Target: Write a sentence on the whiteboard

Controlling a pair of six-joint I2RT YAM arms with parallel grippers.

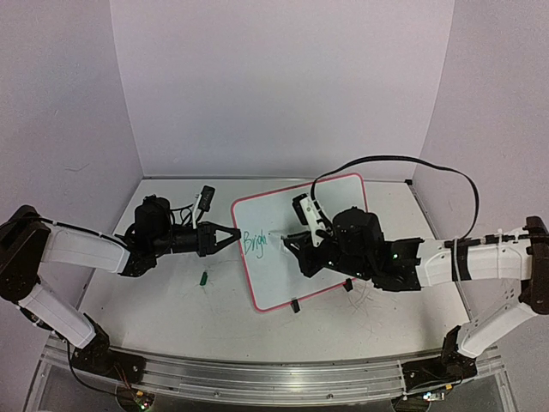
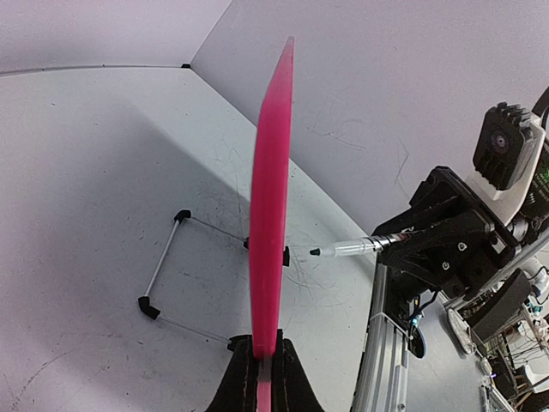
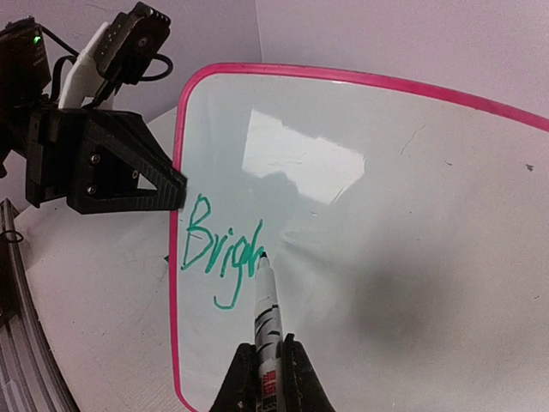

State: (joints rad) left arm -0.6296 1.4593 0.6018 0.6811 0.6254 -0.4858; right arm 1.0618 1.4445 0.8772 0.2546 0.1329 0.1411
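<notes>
**Pen tip just off the board, "Brigh" in green**

Clenched on a marker (image 3: 267, 313), the right gripper (image 3: 268, 365) fills the bottom of its own wrist view. The pen's barrel runs up between the fingers, and its dark tip hovers just off the whiteboard (image 3: 412, 257) near the end of the last letter. Green cursive makes the start of the sentence (image 3: 216, 245): "Brigh", set close to the board's left edge. The left gripper (image 2: 263, 350) is clamped on that same edge, its jaws pinching the pink frame, which its wrist view shows edge-on. Seen from above, the board stands about mid-table between the two grippers, its white face turned toward the right one. It is propped on a wire stand (image 2: 167, 270) with black tips on the far side of the board. On the table (image 1: 163, 318), just in front of the left gripper, lies a small dark green piece (image 1: 204, 277), too small to identify.
</notes>
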